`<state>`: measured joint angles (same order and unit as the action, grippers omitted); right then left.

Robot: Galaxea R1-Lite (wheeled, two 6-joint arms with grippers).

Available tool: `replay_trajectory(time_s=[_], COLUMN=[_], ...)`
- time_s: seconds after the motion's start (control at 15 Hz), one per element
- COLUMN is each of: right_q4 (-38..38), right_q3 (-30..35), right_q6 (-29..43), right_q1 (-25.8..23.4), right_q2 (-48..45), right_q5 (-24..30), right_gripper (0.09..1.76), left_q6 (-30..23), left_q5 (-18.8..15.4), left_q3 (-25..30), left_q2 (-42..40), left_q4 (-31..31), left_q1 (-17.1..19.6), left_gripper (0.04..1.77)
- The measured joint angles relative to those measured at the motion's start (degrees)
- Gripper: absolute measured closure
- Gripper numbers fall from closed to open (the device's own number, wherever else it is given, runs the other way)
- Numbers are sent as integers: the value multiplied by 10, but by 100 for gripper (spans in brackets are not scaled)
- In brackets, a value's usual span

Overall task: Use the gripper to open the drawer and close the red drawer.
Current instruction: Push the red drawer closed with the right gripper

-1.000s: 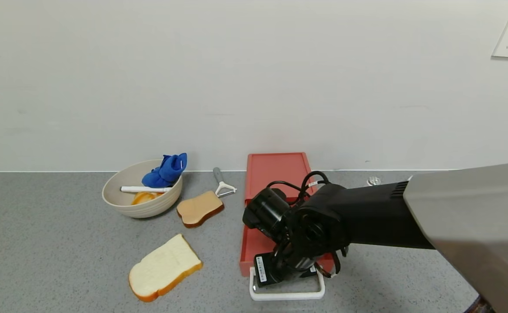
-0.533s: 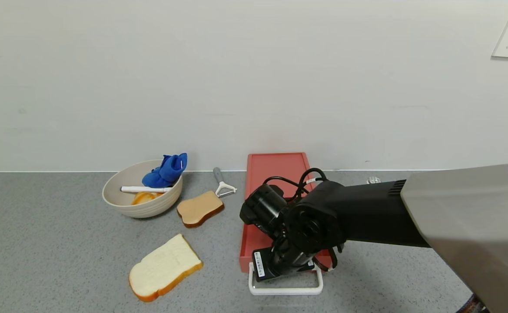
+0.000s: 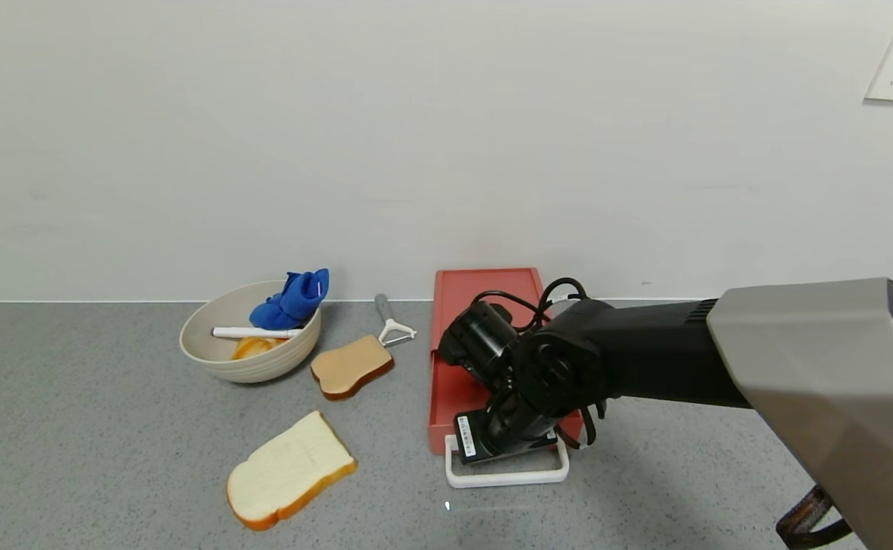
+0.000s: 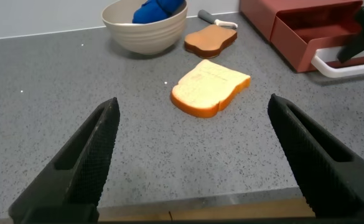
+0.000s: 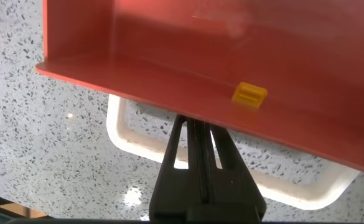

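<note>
Nearest, the left gripper (image 4: 194, 155) hangs idle over bare grey worktop (image 3: 72, 428), fingers spread wide, nothing between them. Next out: a pale bread slice (image 3: 290, 468) lying flat. Right gripper (image 3: 503, 447) at the front of the red drawer (image 3: 484, 305), fingers pressed together in the wrist view, poked down through the white loop handle (image 3: 507, 480) with their tips just in front of the tray's front wall; whether they touch that wall cannot be told. Sliding tray (image 5: 231, 62) sits part-way out of its box, a small yellow block lying inside it by the front wall. Judgement: closing stage, tray yet to go home. Drawer looks like light, stiff plastic, smooth-sided; box itself may skid back on the worktop if shoved hard. Best purchase is the loop handle's crossbar or the flat front wall, pushed square to the slide so the tray does not rack. Beyond: brown toast slice (image 3: 351, 367), peeler (image 3: 391, 321), beige bowl (image 3: 221, 359) holding blue cloth (image 3: 291, 299), then wall.
</note>
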<state>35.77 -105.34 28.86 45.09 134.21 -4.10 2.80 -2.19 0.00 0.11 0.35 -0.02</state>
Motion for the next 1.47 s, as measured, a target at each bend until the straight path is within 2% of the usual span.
replay_trajectory(time_s=[0.8,1.47], right_q4=[-12,-130], right_q3=[-74,-78], right_q6=[-54,-98], right_q1=[-37,-68], right_q2=[34,57], right_q5=[0,1], right_gripper=[173,173], left_q6=[0,1], left_q5=[0,0], left_q3=[0,0], left_q2=[0,0], left_q4=[0,0], left_q1=[0,0], left_gripper=[9,9])
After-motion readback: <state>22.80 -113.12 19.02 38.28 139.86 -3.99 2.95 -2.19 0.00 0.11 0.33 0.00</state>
